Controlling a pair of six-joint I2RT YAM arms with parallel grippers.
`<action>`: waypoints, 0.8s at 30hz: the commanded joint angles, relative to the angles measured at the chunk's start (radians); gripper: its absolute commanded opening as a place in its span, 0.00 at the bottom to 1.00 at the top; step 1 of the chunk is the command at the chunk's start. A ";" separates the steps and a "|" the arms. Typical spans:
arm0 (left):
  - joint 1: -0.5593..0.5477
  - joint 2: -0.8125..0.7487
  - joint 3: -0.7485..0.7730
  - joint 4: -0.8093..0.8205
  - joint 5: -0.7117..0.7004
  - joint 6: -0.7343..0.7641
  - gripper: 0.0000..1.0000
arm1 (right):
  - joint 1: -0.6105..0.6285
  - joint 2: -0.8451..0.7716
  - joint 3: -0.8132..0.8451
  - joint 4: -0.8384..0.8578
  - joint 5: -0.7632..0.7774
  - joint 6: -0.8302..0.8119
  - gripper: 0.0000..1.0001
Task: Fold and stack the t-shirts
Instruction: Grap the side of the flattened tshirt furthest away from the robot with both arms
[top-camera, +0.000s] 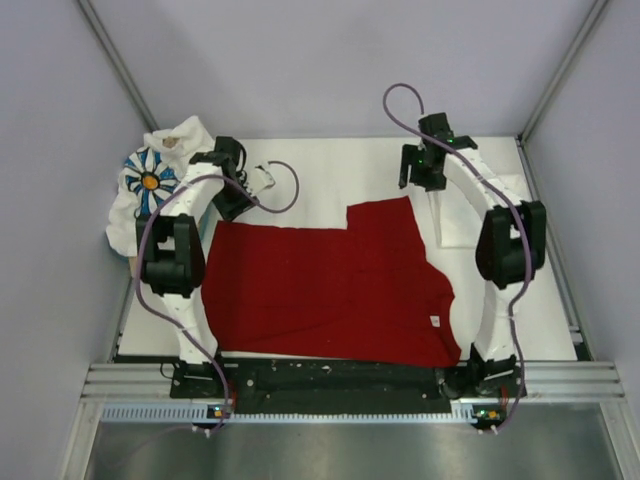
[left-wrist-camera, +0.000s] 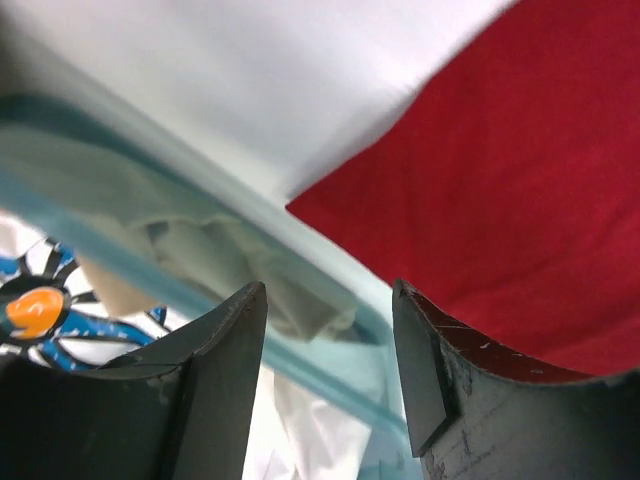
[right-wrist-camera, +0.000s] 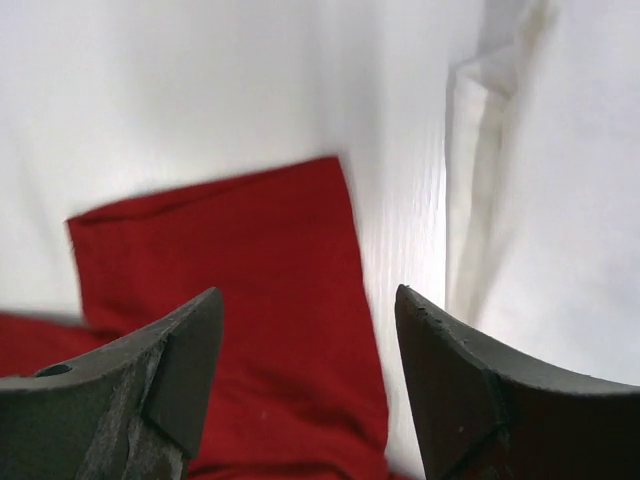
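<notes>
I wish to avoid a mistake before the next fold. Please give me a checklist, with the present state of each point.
1. Left end effector open, empty: ok.
2. Right end effector open, empty: ok.
3. Plain bright red cloth t-shirt spread flat on white table: ok.
4. Red t-shirt folded completely: not ok.
5. Folded plain white cloth shirt apart from red one: ok.
6. Crumpled white daisy-print shirt folded: not ok.

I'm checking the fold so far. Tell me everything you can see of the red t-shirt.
The red t-shirt is plain, bright red soft cloth, lying spread flat on the white table and reaching its near edge. A squared flap juts toward the far side; a small white tag shows near its right edge. The left gripper and right gripper are open, gripping none of it.
</notes>
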 joint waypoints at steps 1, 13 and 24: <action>0.014 0.086 0.101 -0.015 0.017 -0.038 0.58 | -0.003 0.210 0.191 -0.040 0.057 -0.105 0.68; 0.050 0.284 0.230 -0.079 0.065 -0.032 0.59 | 0.014 0.502 0.309 -0.087 -0.088 -0.103 0.40; 0.056 0.354 0.219 -0.104 0.120 -0.018 0.51 | 0.014 0.350 0.262 -0.080 -0.148 -0.115 0.00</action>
